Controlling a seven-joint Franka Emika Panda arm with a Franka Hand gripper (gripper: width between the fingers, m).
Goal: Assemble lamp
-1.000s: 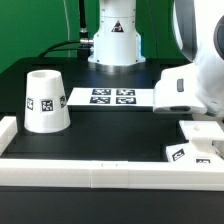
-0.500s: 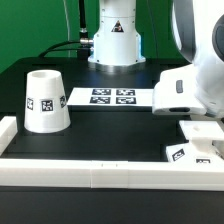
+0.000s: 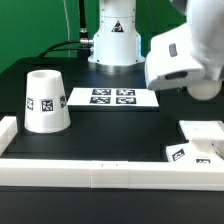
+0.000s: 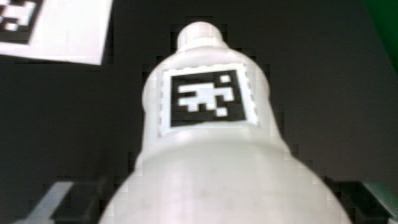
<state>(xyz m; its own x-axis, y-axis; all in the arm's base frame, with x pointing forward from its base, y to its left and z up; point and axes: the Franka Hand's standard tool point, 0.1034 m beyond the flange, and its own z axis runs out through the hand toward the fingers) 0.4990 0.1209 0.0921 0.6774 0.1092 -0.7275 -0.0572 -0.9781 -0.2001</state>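
just hoisted the white robot arm [image 3: 185,55] from mid right to upper right of the exterior frame. looks to have the two-finger gripper [image 4: 210,200] clamped round the white round-headed plastic bulb [image 4: 210,110], lifted clear; probably bound for the squat white angular base [image 3: 200,140], lower right.

Exterior view across table [image 3: 100,135] toward arm base [image 3: 113,45], wrist view close on bulb [image 4: 205,110], marker board [image 3: 112,97] shared

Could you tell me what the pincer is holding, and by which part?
The bulb, apparently by its wide end, though the contact itself is barely visible.
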